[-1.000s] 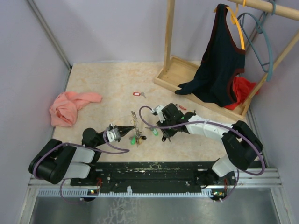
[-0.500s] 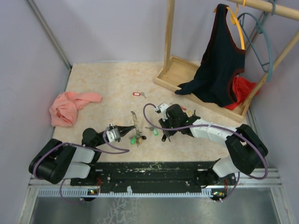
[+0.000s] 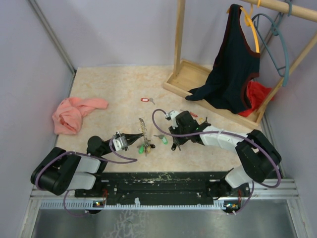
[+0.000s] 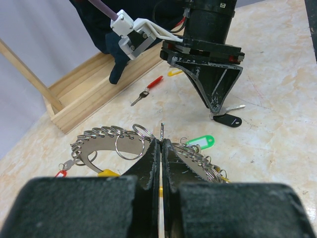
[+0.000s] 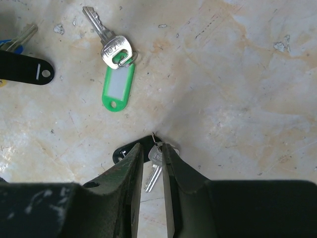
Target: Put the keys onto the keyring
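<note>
— Okay, nearest first: got the left gripper (image 4: pixel 160 148) well above the table (image 3: pixel 109 89), jaws pressed together on the thin wire of the keyring (image 4: pixel 106 134). Ring held up off the surface, right at the fingertips.
— And just beyond?
— Seeing the right gripper (image 5: pixel 153 147) angled down onto a loose key (image 5: pixel 154 161) with a black tag (image 5: pixel 122 150), flat on the table just past the keyring. Jaws narrowly apart either side of the key's head; can't tell whether pinching it or only straddling it.
— Anything else loose?
— Spotting a green-tagged key (image 5: pixel 117 50) lying near that one, clear of the fingers. Farther out, a red-tagged key (image 3: pixel 145 100) alone mid-table, a pink cloth (image 3: pixel 74 114) off to the left, and a wooden tray (image 3: pixel 183 82) at the back right.
</note>
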{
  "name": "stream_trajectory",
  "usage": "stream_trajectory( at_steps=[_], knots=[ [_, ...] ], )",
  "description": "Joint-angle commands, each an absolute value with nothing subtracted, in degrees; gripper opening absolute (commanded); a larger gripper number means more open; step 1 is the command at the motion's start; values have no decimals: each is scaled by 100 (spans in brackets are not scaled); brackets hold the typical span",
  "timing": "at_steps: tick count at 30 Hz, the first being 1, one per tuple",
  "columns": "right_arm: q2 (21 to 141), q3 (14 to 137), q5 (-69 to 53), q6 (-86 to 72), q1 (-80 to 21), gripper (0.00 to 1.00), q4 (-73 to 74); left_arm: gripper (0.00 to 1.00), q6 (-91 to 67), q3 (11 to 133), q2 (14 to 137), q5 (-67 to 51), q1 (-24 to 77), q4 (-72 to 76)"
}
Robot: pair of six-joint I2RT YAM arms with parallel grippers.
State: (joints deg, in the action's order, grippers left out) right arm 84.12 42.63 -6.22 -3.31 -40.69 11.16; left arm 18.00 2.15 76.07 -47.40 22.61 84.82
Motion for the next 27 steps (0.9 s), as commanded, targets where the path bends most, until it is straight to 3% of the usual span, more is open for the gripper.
stream_trajectory(
  at_steps=[1,13,22,27],
  knots=[
    [8517,4465,-727,-446,-4011,22,990,0,1793,346,7629,-4796,2225,8745],
    [8721,4490,-756,-509,-4008,18,917,0,1776,351,7605,-4796,2232,8721],
    [8858,4526,-725,-604,-4010,0,986,0,1784,359,7594,-4819,2231,8687],
    [8758,4535,-855,-412,-4017,0,930,0,1745,380,7583,-5012,2224,8659]
  ],
)
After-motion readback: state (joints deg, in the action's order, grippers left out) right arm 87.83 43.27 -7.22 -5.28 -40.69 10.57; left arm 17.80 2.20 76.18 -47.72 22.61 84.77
